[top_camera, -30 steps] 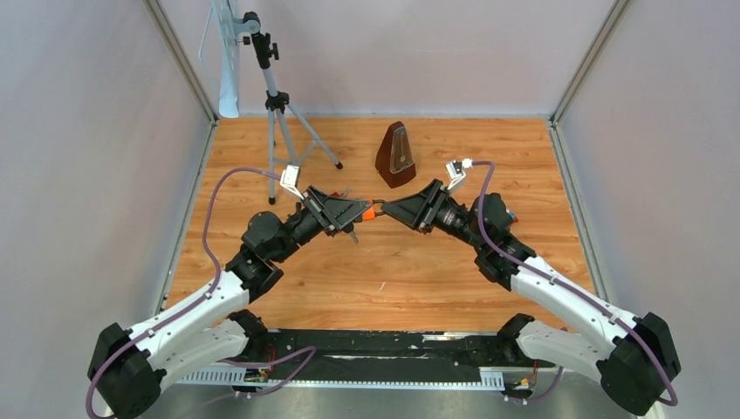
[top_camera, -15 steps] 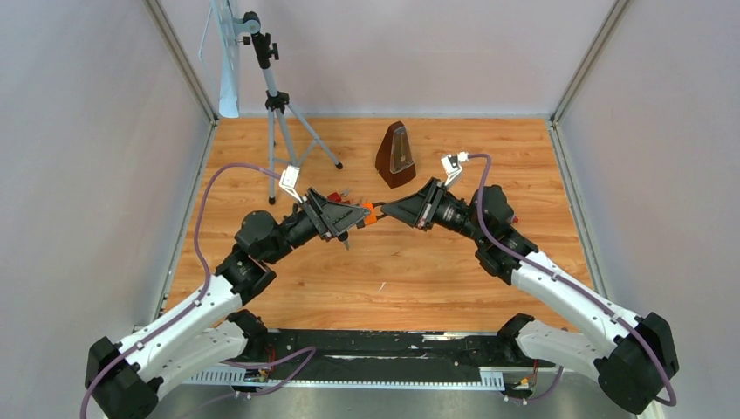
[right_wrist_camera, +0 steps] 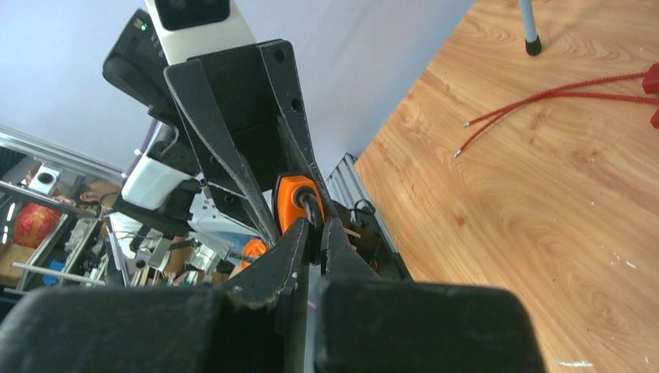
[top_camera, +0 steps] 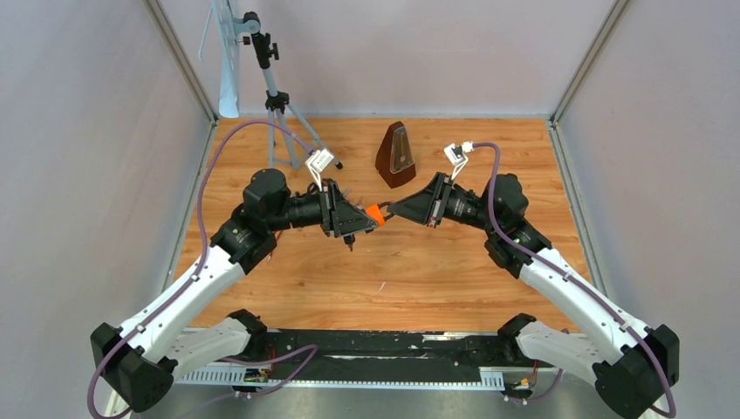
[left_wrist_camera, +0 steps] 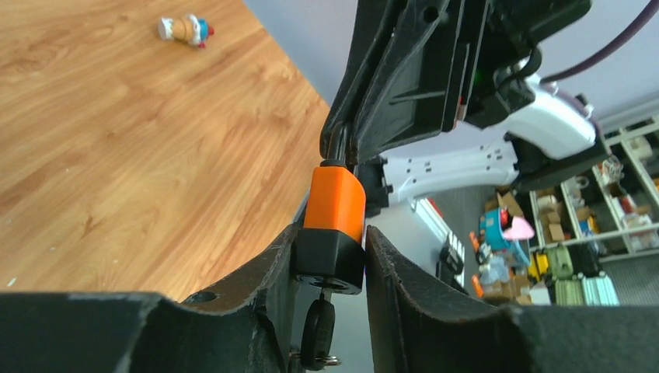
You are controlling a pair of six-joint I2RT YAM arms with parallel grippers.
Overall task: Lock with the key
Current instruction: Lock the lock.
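There's the padlock (left_wrist_camera: 334, 210), orange top and black base, black key (left_wrist_camera: 317, 338) below it. The counter (top_camera: 419, 271) shows honey-brown wood grain; the metronome (top_camera: 395, 155), upper centre, is dark brown.

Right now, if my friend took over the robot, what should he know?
Left gripper: closed on the black base of the orange padlock, holding it up off the table.
Right gripper: shut on the shackle at the padlock's other end.
Key: in the keyhole at the bottom of the padlock, hanging out below it.
Done: the padlock is lifted and held by both arms, with the key in.
Left: turn the key to lock it. I cannot tell whether the shackle is pushed fully home, so check that first.
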